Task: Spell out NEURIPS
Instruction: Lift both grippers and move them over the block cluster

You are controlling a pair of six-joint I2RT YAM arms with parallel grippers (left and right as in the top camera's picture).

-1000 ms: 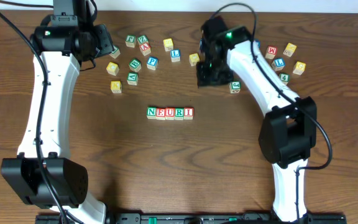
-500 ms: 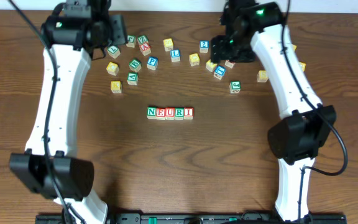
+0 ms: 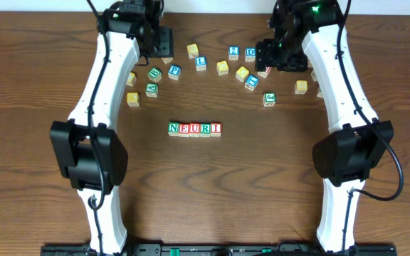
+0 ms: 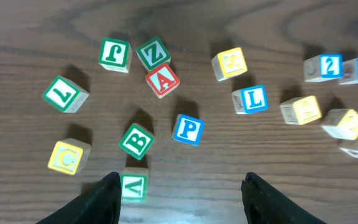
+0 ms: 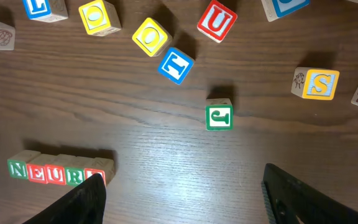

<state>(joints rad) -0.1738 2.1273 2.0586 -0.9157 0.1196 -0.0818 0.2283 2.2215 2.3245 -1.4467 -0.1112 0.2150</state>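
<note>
Five wooden cubes stand in a row reading NEURI (image 3: 194,129) at mid table; the row also shows at the lower left of the right wrist view (image 5: 55,171). The blue P cube (image 4: 188,129) lies among loose cubes at the back left (image 3: 174,71), just ahead of my left gripper (image 4: 182,200), which is open and empty. A yellow-faced S cube (image 5: 319,83) lies at the back right (image 3: 301,87). My right gripper (image 5: 185,202) hangs open and empty over the loose cubes near a green J cube (image 5: 219,116).
Loose cubes lie round the P: green B (image 4: 136,140), green V (image 4: 133,185), red A (image 4: 162,79), blue L (image 4: 252,99), yellow C (image 4: 67,157). In the right wrist view, blue T (image 5: 176,66) and a spare red U (image 5: 216,20) lie beyond the J.
Both arms have swung toward the back of the table, the left one moving right over the left cluster, the right one moving right. Both sets of jaws have widened.
</note>
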